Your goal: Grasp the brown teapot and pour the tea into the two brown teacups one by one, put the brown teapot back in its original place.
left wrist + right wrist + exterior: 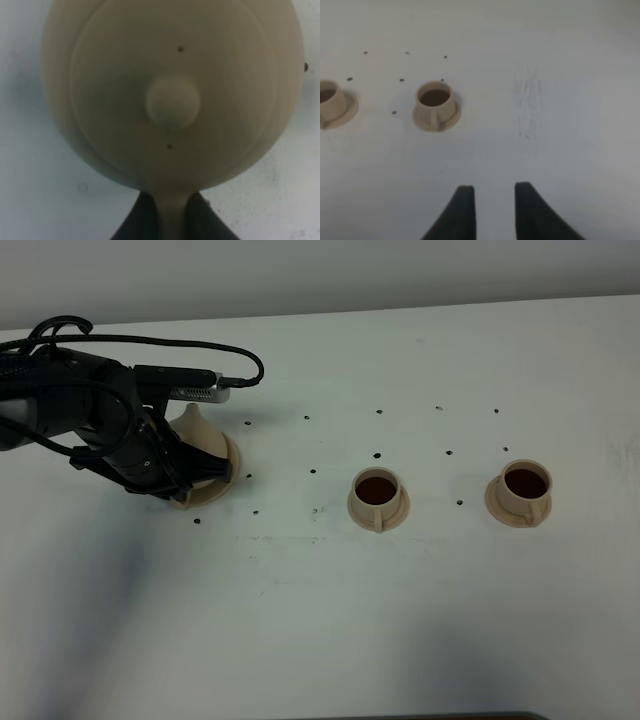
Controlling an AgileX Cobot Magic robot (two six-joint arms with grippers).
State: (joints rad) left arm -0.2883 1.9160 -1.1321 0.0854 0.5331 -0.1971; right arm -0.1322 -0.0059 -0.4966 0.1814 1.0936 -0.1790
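You're looking at a white tabletop (330, 620) speckled with small dark dots, under even light. The brown teapot (172, 90) sits directly ahead of the left gripper (172, 220), its knobbed lid facing the wrist camera and its loop handle pinched between the closed jaws. From above, the pot appears to rest on its wide saucer (205, 498), which shows just under the gripper; whether it has full contact there, you can't tell.

Off to the far side of that gripper, well apart from the pot, stand the two teacups on their small saucers: the nearer cup (378, 490) and the farther cup (525, 483). Both hold dark liquid, so pouring looks finished.

The right gripper (492, 200) hangs above bare table with nothing between its fingers, which show a narrow gap; the farther cup lies ahead of it.

What's left, by my judgement: let go of the handle and draw the left arm clear.
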